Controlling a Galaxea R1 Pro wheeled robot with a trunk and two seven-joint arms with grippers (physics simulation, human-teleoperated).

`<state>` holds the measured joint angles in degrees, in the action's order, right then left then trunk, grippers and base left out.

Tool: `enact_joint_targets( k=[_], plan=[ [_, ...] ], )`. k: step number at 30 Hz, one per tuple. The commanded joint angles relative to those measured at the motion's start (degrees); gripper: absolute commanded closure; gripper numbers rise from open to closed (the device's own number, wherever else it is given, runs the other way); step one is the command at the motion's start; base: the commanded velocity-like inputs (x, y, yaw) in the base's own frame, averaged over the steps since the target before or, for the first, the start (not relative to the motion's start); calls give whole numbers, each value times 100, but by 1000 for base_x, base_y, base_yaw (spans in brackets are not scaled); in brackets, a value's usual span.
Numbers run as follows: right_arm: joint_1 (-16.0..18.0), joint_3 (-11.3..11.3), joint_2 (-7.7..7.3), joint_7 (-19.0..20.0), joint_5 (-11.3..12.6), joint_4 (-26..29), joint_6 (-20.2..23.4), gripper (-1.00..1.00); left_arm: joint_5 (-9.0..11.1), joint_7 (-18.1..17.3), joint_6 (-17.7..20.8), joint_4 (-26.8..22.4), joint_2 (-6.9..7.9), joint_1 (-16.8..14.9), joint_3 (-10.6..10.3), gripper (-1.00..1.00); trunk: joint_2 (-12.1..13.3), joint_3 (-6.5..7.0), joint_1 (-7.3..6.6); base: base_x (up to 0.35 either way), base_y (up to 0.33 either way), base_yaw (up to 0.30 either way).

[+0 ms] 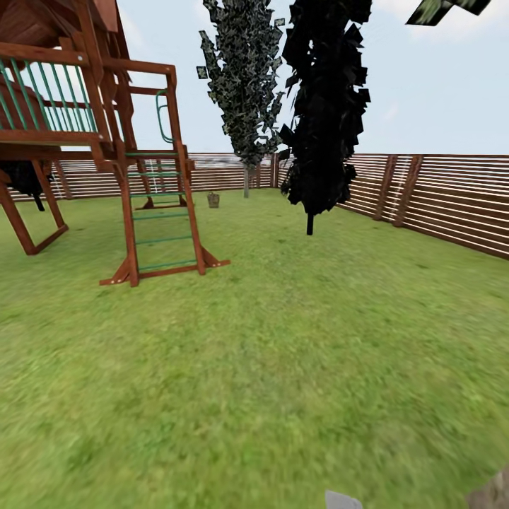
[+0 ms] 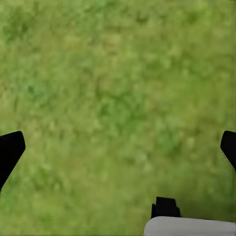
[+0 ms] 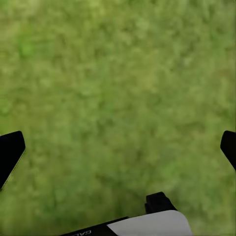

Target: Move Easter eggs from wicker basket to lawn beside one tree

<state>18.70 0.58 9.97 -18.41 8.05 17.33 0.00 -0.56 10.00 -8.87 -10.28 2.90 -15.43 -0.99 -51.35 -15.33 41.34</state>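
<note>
Fenced back garden, outdoors: mottled green lawn (image 1: 283,367); brown horizontal-slat wooden fence (image 1: 452,201) with thick posts; wooden play tower (image 1: 85,127) with green-runged ladder (image 1: 164,219); two dark-foliaged trees (image 1: 322,106); pale cloudy sky.

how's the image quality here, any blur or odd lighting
Head view: flat daylight, no clear cast shadows; the lawn smears toward the near edge; the nearer tree renders almost pure black; the basket is tiny and soft. Both wrist views: blurry grass, dark fingertips at the edges.

Wooden play tower (image 1: 63,127) with green-runged ladder (image 1: 162,212), slatted brown fence (image 1: 438,198), pale blue sky (image 1: 438,85)
</note>
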Motion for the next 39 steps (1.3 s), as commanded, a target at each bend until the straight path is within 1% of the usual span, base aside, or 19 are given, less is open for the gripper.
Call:
enact_joint_targets(
  k=[1,39],
  plan=[
    [2,4,2,-14,40,7,0,-100,-6,20,-18,5,0,-4,-13,-100,-4,-7,4,331,0,0],
    [2,4,2,-5,44,7,0,-100,-6,20,-13,9,1,-4,-11,-100,-4,-7,4,331,0,0]
  ],
)
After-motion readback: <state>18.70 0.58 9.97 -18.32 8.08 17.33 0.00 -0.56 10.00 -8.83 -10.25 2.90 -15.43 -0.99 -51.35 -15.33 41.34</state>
